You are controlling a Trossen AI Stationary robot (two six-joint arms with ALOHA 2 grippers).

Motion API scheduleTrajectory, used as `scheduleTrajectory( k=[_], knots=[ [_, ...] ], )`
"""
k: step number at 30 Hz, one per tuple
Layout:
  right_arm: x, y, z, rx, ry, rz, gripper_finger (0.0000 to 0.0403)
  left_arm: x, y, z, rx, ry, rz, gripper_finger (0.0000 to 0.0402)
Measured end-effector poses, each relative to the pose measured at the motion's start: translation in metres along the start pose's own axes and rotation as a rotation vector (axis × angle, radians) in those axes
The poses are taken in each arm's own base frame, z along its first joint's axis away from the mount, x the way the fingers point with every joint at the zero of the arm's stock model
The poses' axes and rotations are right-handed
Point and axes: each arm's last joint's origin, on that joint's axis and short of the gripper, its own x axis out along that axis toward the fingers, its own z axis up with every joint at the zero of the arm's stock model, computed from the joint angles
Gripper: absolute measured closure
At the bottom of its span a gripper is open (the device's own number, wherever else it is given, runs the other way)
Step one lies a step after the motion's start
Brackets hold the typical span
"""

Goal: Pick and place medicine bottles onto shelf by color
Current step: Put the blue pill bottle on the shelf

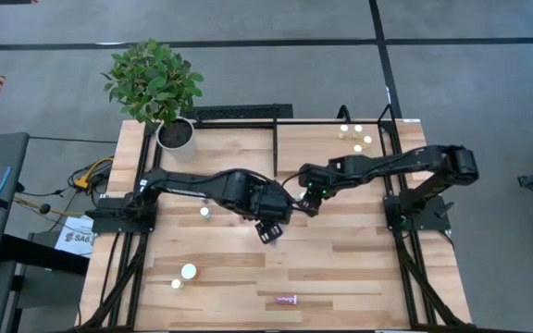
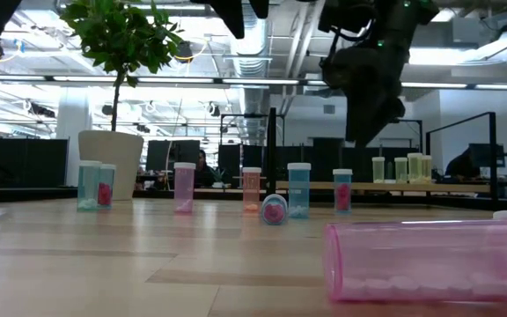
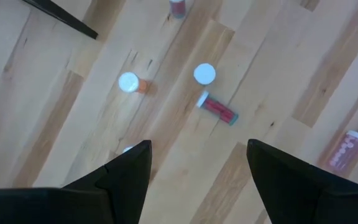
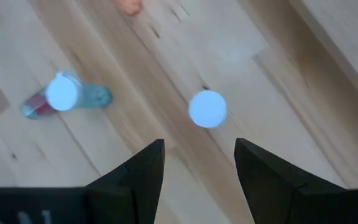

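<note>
Fingers on my right gripper point(image 4: 197, 165) hang part open and empty above the counter point(image 1: 340, 268), an upright white-capped bottle point(image 4: 207, 109) standing just ahead of the gap, long axis vertical; left gripper point(image 3: 197, 165) part open, empty, close by.

The table point(image 1: 340, 268) is pale planked wood with a smooth, faintly glossy finish. The lying pink bottle point(image 2: 429, 260) looks like translucent glossy plastic. Both arms look matt black.
</note>
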Motion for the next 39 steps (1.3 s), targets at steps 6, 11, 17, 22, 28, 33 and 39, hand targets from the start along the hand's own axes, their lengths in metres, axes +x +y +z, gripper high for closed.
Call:
scheduleTrajectory(
  k=[6, 11, 17, 22, 28, 33, 39],
  knots=[
    [0.002, 0.002, 0.004, 0.002, -0.038, 0.005, 0.0187, -0.001, 0.002, -0.002, 0.018, -0.001, 0.008, 0.0150],
    [0.002, 0.002, 0.005, -0.003, -0.058, 0.002, 0.0187, 0.000, 0.011, -0.013, -0.016, 0.045, 0.031, 0.0150],
    [0.010, 0.004, 0.007, -0.004, -0.056, -0.001, 0.0187, -0.001, 0.018, -0.027, -0.063, 0.074, 0.058, 0.0150],
    [0.031, 0.005, 0.005, -0.005, 0.005, -0.035, 0.0187, -0.004, 0.020, -0.031, -0.064, 0.071, 0.064, 0.0150],
    [0.040, 0.007, 0.006, 0.000, 0.015, -0.047, 0.0187, -0.006, 0.022, -0.031, -0.058, 0.058, 0.070, 0.0150],
    [0.035, 0.007, 0.008, 0.011, -0.018, -0.023, 0.0187, -0.006, 0.023, -0.030, -0.053, 0.055, 0.074, 0.0150],
    [0.042, 0.005, 0.009, 0.015, -0.002, -0.034, 0.0187, -0.007, 0.024, -0.030, -0.047, 0.052, 0.073, 0.0150]
  ],
)
